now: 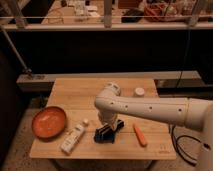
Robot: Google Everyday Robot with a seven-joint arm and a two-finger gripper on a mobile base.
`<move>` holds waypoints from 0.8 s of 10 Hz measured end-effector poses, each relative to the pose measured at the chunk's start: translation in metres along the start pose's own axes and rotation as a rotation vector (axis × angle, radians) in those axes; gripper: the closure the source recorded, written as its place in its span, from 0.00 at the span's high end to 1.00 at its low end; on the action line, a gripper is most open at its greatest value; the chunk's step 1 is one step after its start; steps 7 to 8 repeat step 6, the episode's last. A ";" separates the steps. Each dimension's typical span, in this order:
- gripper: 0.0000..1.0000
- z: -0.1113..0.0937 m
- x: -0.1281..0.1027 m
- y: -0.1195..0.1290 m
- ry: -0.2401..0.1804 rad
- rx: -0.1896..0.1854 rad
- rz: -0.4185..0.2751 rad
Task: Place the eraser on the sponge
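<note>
The eraser [114, 136] is a small dark-blue pad on the wooden table [75, 95], near the front middle. The black shape with a pale stripe is a finger of my open gripper, above the eraser. My gripper [110, 125] hangs directly over the eraser at the end of the white arm [150, 109], which reaches in from the right. Its lower end is still well above the eraser. The arm hides the eraser's far edge.
An orange bowl [49, 122] sits at the front left. A white bottle [72, 138] lies between it and the eraser. An orange carrot-shaped stick [140, 134] lies right of the eraser. A small white cap [139, 92] rests at the back right.
</note>
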 end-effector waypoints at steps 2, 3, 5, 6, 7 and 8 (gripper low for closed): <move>0.44 0.000 -0.001 -0.002 -0.002 0.000 -0.009; 0.45 0.000 -0.002 -0.002 -0.004 0.000 -0.011; 0.61 0.004 -0.001 0.002 -0.010 0.006 -0.006; 0.65 0.006 0.000 0.003 -0.011 0.009 -0.009; 0.65 0.006 0.000 0.003 -0.011 0.009 -0.009; 0.65 0.006 0.000 0.003 -0.011 0.009 -0.009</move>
